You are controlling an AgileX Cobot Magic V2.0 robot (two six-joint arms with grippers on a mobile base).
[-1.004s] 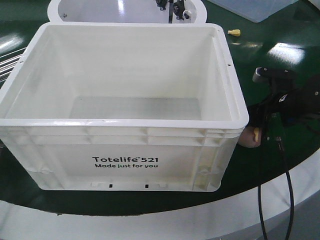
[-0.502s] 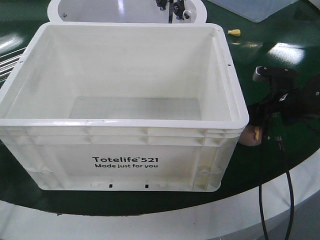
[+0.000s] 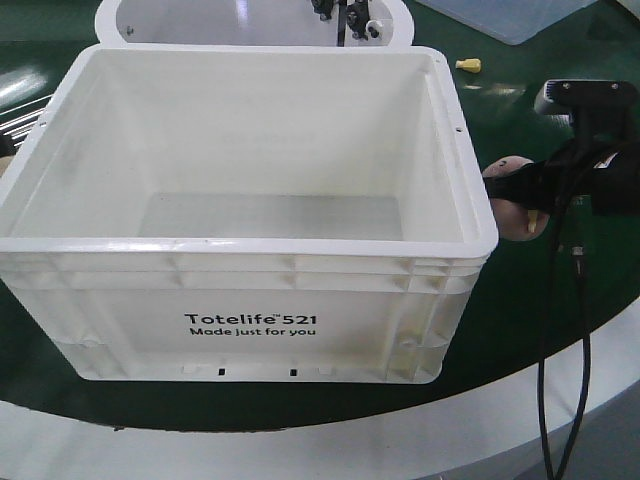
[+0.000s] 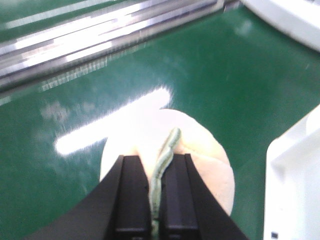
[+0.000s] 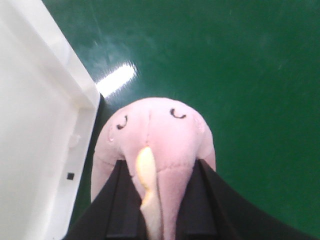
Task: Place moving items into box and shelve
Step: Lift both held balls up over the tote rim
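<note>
Right claw (image 5: 160, 169) clamped on pinkish ball (image 5: 160, 127), left claw (image 4: 154, 161) on yellow ball (image 4: 202, 150); you risk clipping box (image 3: 472, 190) rim, dislodging either.

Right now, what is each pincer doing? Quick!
Left pincer: closed, pinching the pale yellow ball by its green strip.
Right pincer: closed, holding the pinkish ball.
</note>
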